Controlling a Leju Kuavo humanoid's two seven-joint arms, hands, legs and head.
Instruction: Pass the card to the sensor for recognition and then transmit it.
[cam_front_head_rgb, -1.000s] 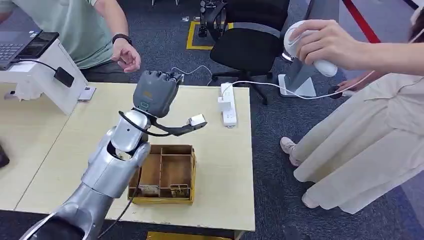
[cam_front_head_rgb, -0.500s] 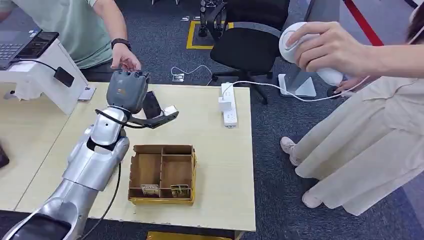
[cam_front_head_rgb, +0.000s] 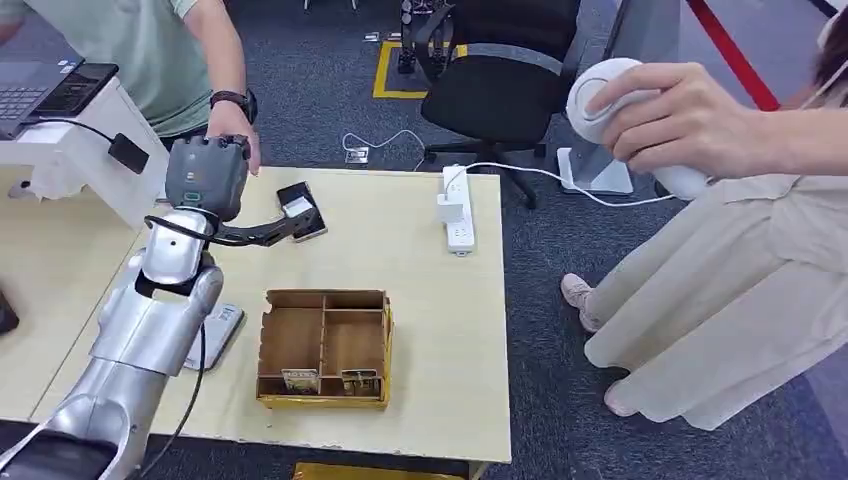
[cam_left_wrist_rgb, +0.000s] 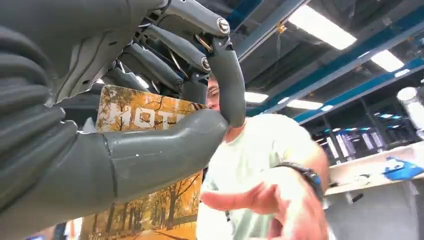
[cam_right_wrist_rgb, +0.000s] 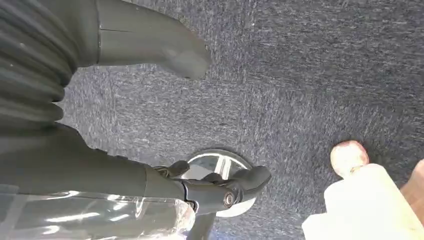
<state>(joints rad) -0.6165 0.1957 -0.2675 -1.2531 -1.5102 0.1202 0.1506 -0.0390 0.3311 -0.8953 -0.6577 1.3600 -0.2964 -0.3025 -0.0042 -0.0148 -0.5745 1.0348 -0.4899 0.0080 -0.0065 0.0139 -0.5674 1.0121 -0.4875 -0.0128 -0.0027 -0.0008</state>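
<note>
My left hand (cam_front_head_rgb: 205, 175) is raised over the table's far left side. In the left wrist view this hand (cam_left_wrist_rgb: 100, 165) pinches an orange card (cam_left_wrist_rgb: 145, 205) printed with autumn trees between thumb and fingers. A person in a green shirt reaches an open hand (cam_left_wrist_rgb: 280, 200) toward the card; that hand with its black wristband (cam_front_head_rgb: 235, 115) is right behind mine. At the right another person holds up a white handheld sensor (cam_front_head_rgb: 610, 95). My right hand (cam_right_wrist_rgb: 150, 180) hangs over the carpet with its fingers apart and nothing in them.
A brown compartment tray (cam_front_head_rgb: 325, 345) sits on the table's near side. A dark flat device (cam_front_head_rgb: 310, 228) lies below my wrist camera. Also here are a white power strip (cam_front_head_rgb: 458, 215), a silver flat item (cam_front_head_rgb: 222, 325), a white stand (cam_front_head_rgb: 70, 150) and a black chair (cam_front_head_rgb: 500, 80).
My left arm has swung left from the table's middle, carrying the card to the person in green, whose hand has come up behind mine. The sensor has shifted only slightly.
</note>
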